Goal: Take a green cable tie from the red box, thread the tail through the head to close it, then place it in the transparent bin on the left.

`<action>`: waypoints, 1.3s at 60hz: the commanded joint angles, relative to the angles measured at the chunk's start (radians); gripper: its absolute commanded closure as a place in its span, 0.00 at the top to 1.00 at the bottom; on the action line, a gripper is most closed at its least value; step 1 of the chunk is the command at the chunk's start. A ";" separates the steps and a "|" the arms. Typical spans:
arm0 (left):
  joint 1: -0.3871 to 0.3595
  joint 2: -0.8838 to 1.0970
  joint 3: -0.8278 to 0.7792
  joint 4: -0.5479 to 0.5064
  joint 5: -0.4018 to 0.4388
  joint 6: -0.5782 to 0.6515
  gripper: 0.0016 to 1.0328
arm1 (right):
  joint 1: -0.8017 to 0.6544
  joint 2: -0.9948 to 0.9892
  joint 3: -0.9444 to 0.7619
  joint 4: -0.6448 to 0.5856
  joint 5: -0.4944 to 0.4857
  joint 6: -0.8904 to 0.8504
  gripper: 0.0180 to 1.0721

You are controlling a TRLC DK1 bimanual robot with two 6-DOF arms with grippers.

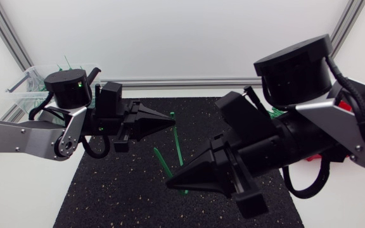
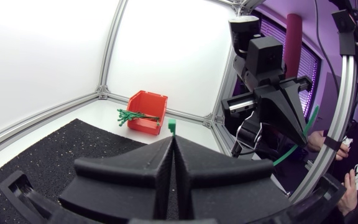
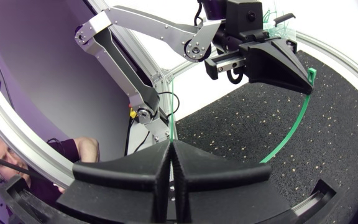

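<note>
The left gripper (image 2: 171, 139) is pinching the cable tie (image 2: 171, 126) by its head, right at its fingertips. Ahead, the right gripper (image 3: 169, 146) is clamping the tail. Threading is probably calling for a slow, square approach, without letting the bowed strap twist.

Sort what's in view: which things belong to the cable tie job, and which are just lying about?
Job:
tie, gripped by both the left gripper and the right gripper
red box with spare ties
bin

Lying about:
mat
</note>
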 commanded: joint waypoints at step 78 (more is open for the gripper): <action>-0.014 -0.119 -0.061 0.185 -0.160 -0.460 0.03 | -0.177 0.349 0.439 -0.630 -0.326 0.122 0.05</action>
